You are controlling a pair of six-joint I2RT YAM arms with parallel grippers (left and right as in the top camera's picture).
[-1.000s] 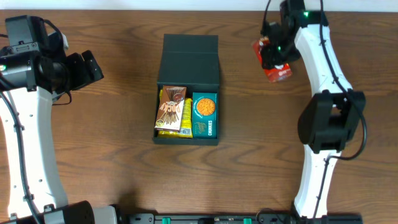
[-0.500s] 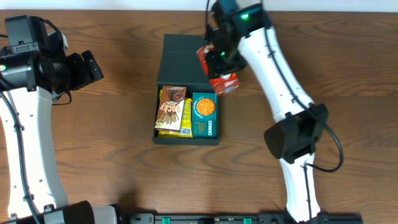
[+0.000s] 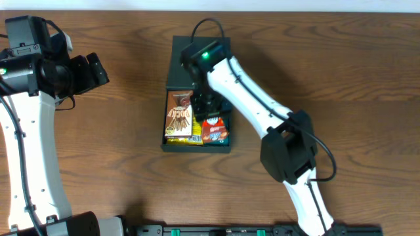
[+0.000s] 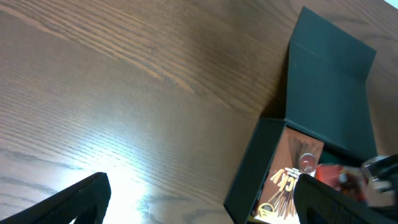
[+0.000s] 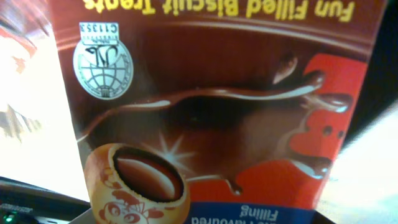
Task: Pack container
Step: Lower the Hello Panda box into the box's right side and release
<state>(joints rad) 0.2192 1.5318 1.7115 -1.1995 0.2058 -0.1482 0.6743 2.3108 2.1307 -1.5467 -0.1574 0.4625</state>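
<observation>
Left of the container (image 3: 197, 72) and well apart from it, the left gripper (image 3: 98, 71) hangs above the table (image 3: 341, 72). In the left wrist view we see its fingers (image 4: 81, 198) spread wide, with nothing between them.

The container sits on the table at mid-width. Its flap lid (image 3: 200, 60) is folded back flat on the far side, away from the arm bases. With the lid laid out, we note that the long axis runs near-to-far and that the open tray faces up. The hinge is on the far edge.

In the left half of the container lies a brown chocolate-stick packet (image 3: 179, 110), its length parallel to the container's axis. A yellow packet (image 3: 174, 138) shows beneath its near end.

In the right half of the container lies a red biscuit packet (image 3: 214, 130). The right gripper (image 3: 205, 108) is down over that half, at the far end of the red packet. The right wrist view is filled by the packet face, and the fingers are hidden. The jaws are clamped on the packet.
</observation>
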